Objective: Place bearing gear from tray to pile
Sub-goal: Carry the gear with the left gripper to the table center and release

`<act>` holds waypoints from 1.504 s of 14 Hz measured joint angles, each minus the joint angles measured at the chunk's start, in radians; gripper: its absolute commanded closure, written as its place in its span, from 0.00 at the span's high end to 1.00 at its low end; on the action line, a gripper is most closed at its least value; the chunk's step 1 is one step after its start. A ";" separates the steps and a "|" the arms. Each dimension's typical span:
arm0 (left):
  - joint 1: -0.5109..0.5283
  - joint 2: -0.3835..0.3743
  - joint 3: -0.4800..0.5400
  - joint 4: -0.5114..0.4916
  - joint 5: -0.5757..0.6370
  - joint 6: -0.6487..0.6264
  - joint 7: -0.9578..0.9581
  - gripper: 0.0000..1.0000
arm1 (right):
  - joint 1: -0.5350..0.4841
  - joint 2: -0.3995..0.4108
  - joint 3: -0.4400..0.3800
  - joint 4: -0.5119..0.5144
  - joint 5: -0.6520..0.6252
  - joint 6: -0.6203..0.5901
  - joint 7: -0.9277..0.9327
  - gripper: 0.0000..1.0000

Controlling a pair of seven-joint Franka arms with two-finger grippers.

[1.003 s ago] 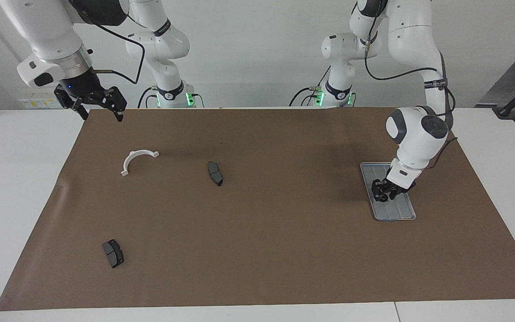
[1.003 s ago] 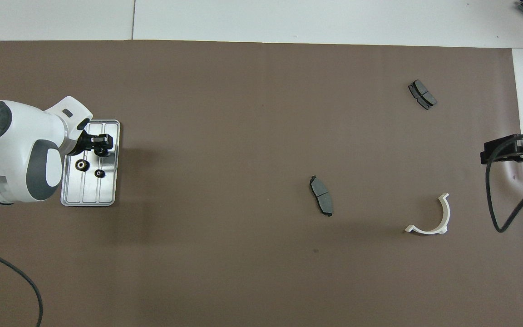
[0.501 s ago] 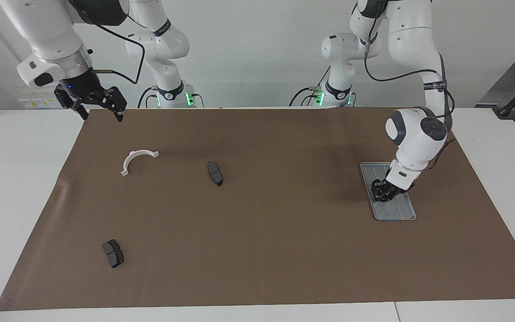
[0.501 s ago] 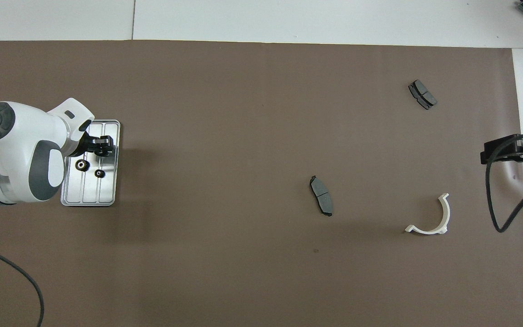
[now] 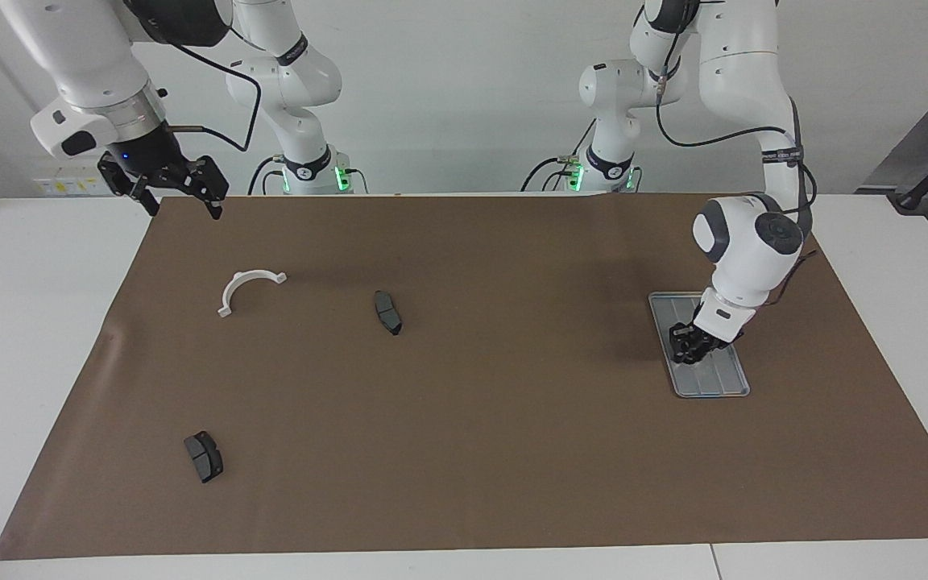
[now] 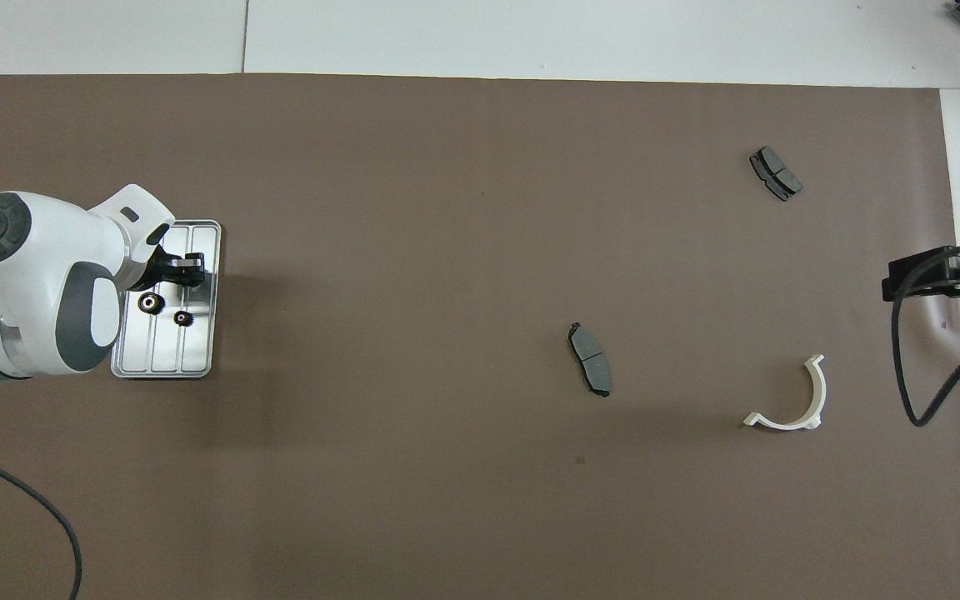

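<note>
Facing view: the left gripper (image 5: 685, 347) is down in the tray (image 5: 723, 381), over the half of it farther from the robots, and whether its fingers are closed on anything I cannot tell; the tray lies on the brown mat (image 5: 512, 419) toward the left arm's end of the table; the right gripper (image 5: 178, 192) hangs with its fingers spread wide over the mat's corner nearest its base, and that arm waits; a white curved bracket (image 5: 248, 288) lies on the mat near it, a dark brake pad (image 5: 387, 312) toward the table's middle, a second brake pad (image 5: 204, 456) farthest from the robots.

Overhead view: the left gripper (image 6: 188, 268) covers the tray's (image 6: 197, 360) farther half; two small bearing gears (image 6: 165, 309) lie in the tray just beside its tip, nearer the robots; the right gripper (image 6: 938, 275) shows at the mat's edge.
</note>
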 measured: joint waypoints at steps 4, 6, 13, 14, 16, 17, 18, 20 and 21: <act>0.000 0.000 0.000 0.017 0.000 -0.025 0.000 0.00 | 0.000 0.000 0.000 0.000 0.000 0.000 0.000 1.00; -0.004 -0.001 -0.003 0.077 0.000 -0.106 -0.008 0.00 | 0.000 0.000 0.000 0.000 0.000 0.000 0.000 1.00; -0.250 -0.036 -0.018 0.205 0.000 -0.314 -0.451 0.00 | 0.000 0.000 0.000 0.000 0.000 0.000 0.000 1.00; -0.301 -0.037 -0.019 0.206 0.000 -0.314 -0.542 0.00 | 0.000 0.000 0.000 0.000 0.000 0.000 0.000 1.00; -0.397 -0.037 -0.021 0.213 0.000 -0.313 -0.690 0.00 | 0.000 0.000 0.000 0.000 0.000 0.000 0.000 1.00; -0.435 -0.037 -0.022 0.214 0.000 -0.312 -0.733 0.00 | 0.000 0.000 0.000 0.000 0.000 0.000 0.000 1.00; -0.473 -0.037 -0.022 0.214 0.000 -0.312 -0.766 0.00 | 0.000 0.000 0.000 0.000 0.000 0.000 0.000 1.00; -0.544 -0.029 -0.022 0.210 0.000 -0.291 -0.836 0.00 | 0.000 0.000 0.000 0.000 0.000 0.000 0.000 1.00; -0.576 -0.017 -0.022 0.208 0.000 -0.261 -0.876 0.00 | 0.000 0.000 0.000 0.000 0.000 0.000 0.000 1.00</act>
